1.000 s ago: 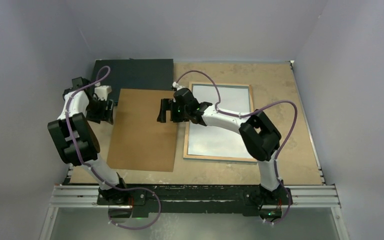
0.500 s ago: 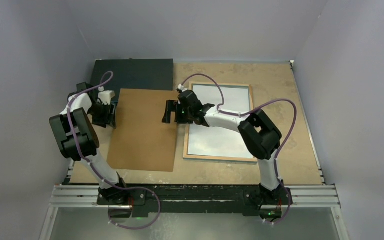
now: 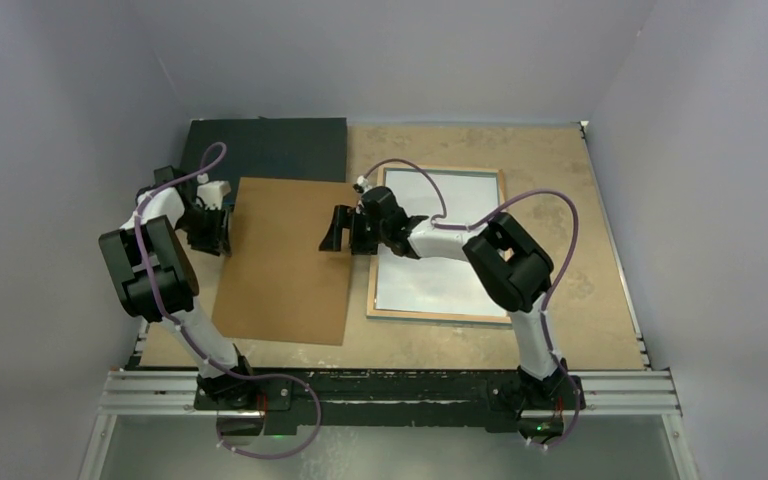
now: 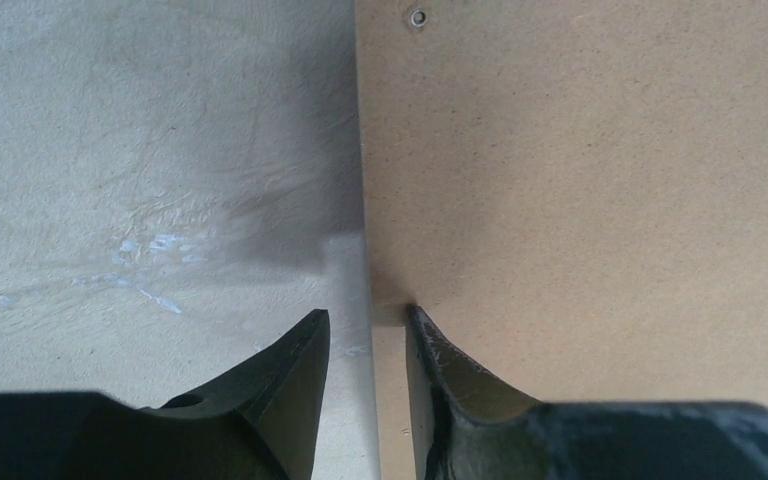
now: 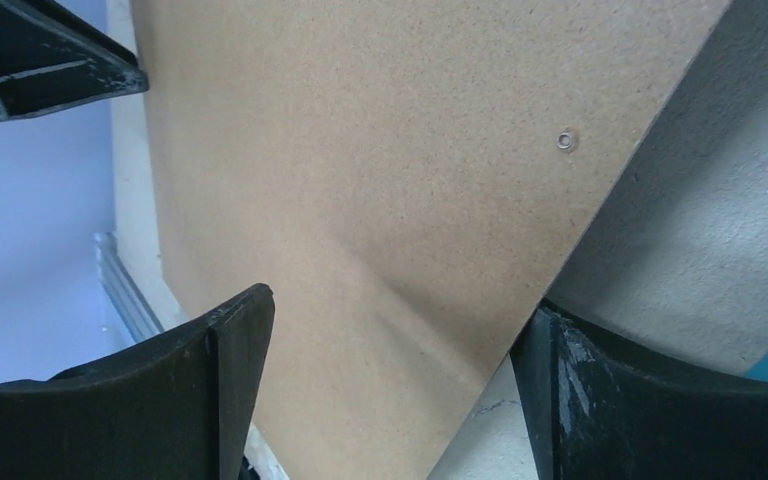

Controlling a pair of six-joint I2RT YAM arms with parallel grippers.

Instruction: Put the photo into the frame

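Since half a second ago your right arm's elbow has swung in toward the middle, and the right gripper point(image 3: 340, 232) has tipped over the right edge of the brown board point(image 3: 280, 270). The left arm lies as before; the board has shifted slightly to the left, its lower end most. Your right fingers are spread wide over the board; whether they touch it cannot be told. The left gripper point(image 4: 368, 322) shows only a narrow gap and straddles the board's left edge, one finger over the board. The frame point(image 3: 440, 316) lies wood rim up, right of centre, its left rim partly hidden by the right arm. The board covers a corner of the dark box point(image 3: 270, 148).
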